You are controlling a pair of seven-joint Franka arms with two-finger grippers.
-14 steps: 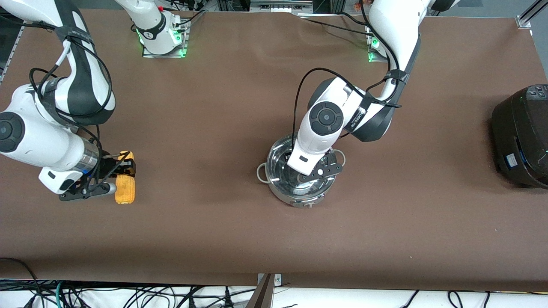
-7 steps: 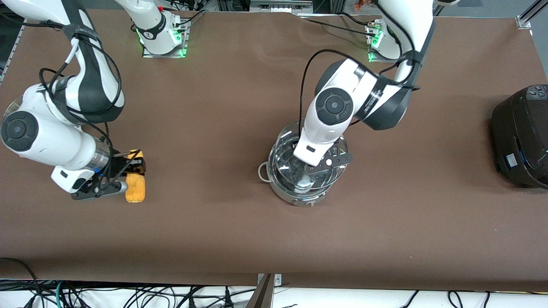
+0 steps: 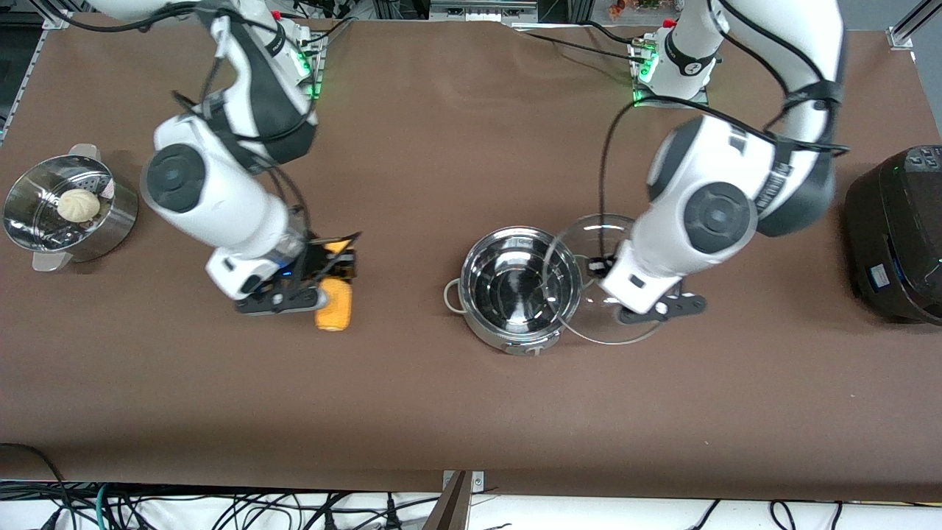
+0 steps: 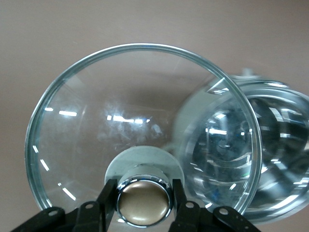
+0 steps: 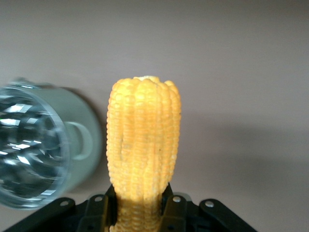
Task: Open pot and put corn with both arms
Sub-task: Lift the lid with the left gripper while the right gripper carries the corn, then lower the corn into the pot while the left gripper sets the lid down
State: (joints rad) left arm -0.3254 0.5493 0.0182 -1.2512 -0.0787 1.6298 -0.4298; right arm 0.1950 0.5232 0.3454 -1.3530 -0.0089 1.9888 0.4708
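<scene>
Open pot (image 3: 519, 291) stands mid-bench. Left gripper (image 4: 143, 212), fingers clamped on the knob, holds the glass lid (image 3: 603, 283) overlapping the pot's rim. Right gripper (image 5: 140, 205), fingers gripping the corn (image 3: 335, 298), hangs above the bench.

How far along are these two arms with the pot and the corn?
Done: the pot is open and looks empty. In hand: the left gripper holds the glass lid by its knob, partly over the pot's rim; the right gripper grips the corn above the table. Left: dropping the corn in.
</scene>
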